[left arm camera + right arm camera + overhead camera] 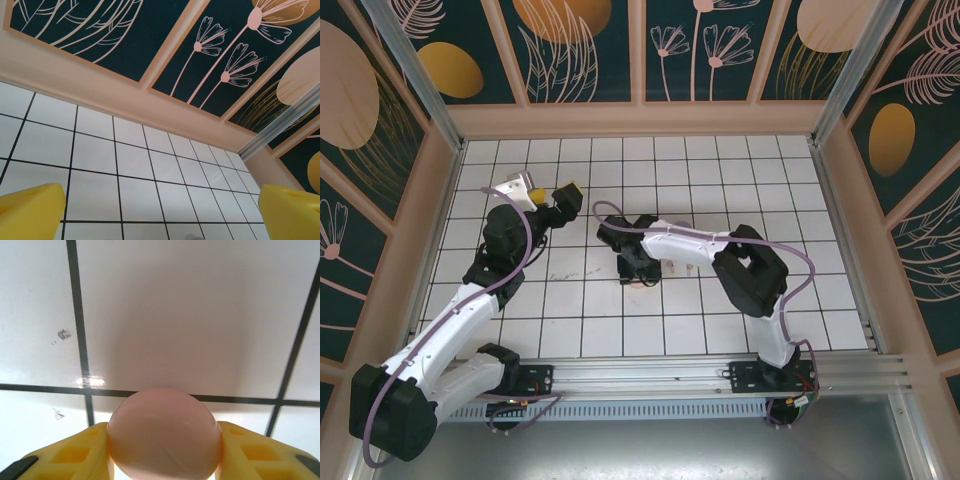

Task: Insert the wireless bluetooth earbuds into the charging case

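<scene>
A white tabletop is ruled into square tiles by thin black lines and carries a few faint scuffs. Three walls enclose it, dark teal panels printed with pale pink flowers and gold ovals, framed in peach trim. Silver metal posts stand at the back corners, and a silver rail runs along the near edge.

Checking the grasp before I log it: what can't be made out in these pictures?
- Right wrist view: the pinkish round object has its underside cut off by the bottom edge; its identity stays unclear.
- Top view: the right gripper covers most of that object.
</scene>
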Robot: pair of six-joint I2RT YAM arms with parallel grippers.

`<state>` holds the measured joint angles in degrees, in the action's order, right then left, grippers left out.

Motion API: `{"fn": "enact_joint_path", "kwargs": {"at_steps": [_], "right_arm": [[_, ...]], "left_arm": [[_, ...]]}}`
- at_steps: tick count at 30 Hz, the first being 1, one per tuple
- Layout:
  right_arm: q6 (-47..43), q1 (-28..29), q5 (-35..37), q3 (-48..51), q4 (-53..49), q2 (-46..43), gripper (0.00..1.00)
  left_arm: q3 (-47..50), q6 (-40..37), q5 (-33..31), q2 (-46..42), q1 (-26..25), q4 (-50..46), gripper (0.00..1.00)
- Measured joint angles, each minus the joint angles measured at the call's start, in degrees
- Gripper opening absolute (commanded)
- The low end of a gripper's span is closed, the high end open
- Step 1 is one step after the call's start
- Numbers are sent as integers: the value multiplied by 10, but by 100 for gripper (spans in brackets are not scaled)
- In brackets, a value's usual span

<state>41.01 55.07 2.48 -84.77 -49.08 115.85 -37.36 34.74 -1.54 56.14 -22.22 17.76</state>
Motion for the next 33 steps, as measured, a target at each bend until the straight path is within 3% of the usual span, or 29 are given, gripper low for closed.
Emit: {"fn": "enact_joint_path", "kwargs": {"at_steps": [9,19,24,33], "right_arm": [[-163,11,27,-6,-64,19,51],[-198,19,20,-8,-67,23,71],[-127,19,19,-28,-68,18,71],[127,16,5,29,-15,-60,70]], "left_arm": [[0,0,2,0,0,0,99],[0,0,11,4,0,0,99],[0,0,11,7,0,0,99],[0,0,11,13,0,3,99]]}}
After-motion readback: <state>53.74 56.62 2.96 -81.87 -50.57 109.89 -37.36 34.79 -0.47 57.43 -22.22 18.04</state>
